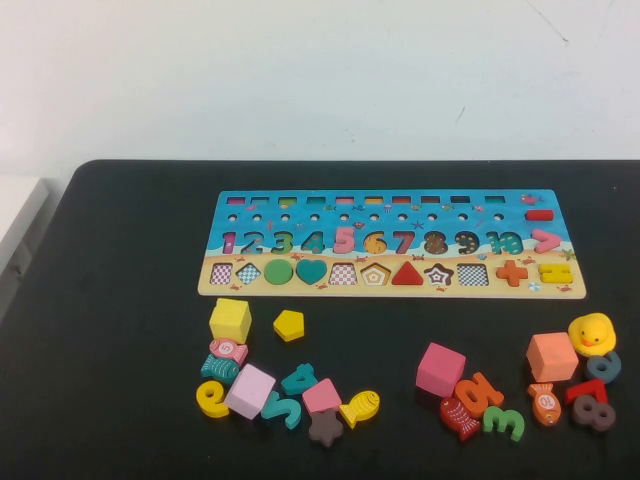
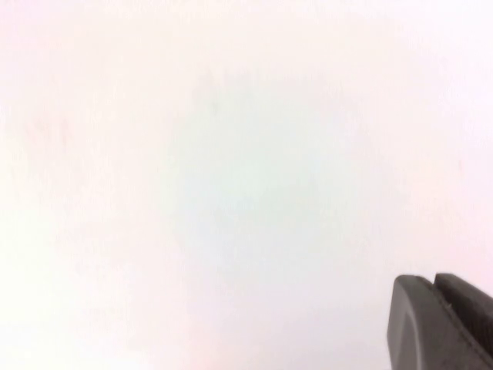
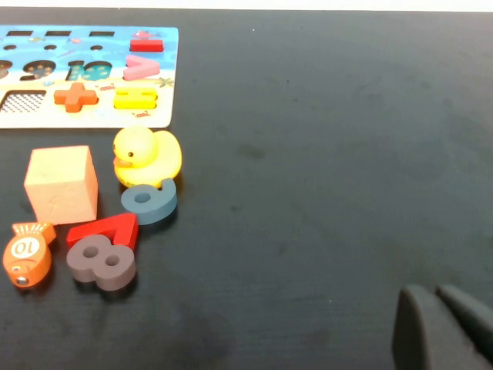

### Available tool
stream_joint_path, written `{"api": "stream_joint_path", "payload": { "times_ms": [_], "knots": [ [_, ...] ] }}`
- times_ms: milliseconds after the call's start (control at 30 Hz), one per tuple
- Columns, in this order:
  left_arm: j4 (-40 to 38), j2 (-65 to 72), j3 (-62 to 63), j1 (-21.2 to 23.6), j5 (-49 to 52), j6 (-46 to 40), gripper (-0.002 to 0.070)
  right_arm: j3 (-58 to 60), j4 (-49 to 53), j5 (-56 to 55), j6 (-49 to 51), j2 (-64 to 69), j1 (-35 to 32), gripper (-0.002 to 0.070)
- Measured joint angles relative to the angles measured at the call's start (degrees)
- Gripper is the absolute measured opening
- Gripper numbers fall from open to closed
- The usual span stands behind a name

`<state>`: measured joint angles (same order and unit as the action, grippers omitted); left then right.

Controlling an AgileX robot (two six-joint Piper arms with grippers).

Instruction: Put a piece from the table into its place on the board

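The blue puzzle board lies at the table's middle, with several shape slots showing checkered bottoms. Loose pieces lie in front of it: a yellow pentagon, a brown star, a pink diamond, and number and fish pieces. Neither gripper shows in the high view. My left gripper is shut and empty, facing a plain white surface. My right gripper is shut and empty over bare black table, well right of the board's end and the grey 8.
Cubes sit among the pieces: yellow, lilac, pink, salmon. A yellow duck stands at the right group, also in the right wrist view. A white surface adjoins the table's left edge.
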<state>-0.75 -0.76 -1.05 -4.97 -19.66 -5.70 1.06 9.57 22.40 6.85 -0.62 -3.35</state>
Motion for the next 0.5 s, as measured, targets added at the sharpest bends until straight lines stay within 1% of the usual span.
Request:
{"api": "stream_joint_path", "payload": {
  "times_ms": [133, 267, 367, 400, 433, 467, 500],
  "knots": [
    [0.1, 0.0, 0.0, 0.0, -5.1, 0.0, -0.0002, 0.0, 0.0, 0.0, 0.0, 0.0, 0.0, 0.0018],
    [-0.1, 0.0, 0.0, 0.0, -7.2, 0.4, -0.0002, 0.0, 0.0, 0.0, 0.0, 0.0, 0.0, 0.0019],
    [-2.8, 0.0, 0.0, 0.0, -6.5, 6.7, -0.0002, 0.0, 0.0, 0.0, 0.0, 0.0, 0.0, 0.0019],
    [-3.5, 0.0, 0.3, 0.0, -4.1, 7.9, -0.0002, 0.0, 0.0, 0.0, 0.0, 0.0, 0.0, 0.0019],
    [-3.8, 0.0, 1.7, 0.0, 1.0, 8.1, -0.0002, 0.0, 0.0, 0.0, 0.0, 0.0, 0.0, 0.0019],
    [-3.9, 0.1, 5.0, 0.0, 8.8, 7.7, -0.0002, 0.0, 0.0, 0.0, 0.0, 0.0, 0.0, 0.0019],
    [-3.9, 0.9, 7.6, 0.0, 13.2, 7.6, -0.0002, 0.0, 0.0, 0.0, 0.0, 0.0, 0.0, 0.0019]
  ]
}}
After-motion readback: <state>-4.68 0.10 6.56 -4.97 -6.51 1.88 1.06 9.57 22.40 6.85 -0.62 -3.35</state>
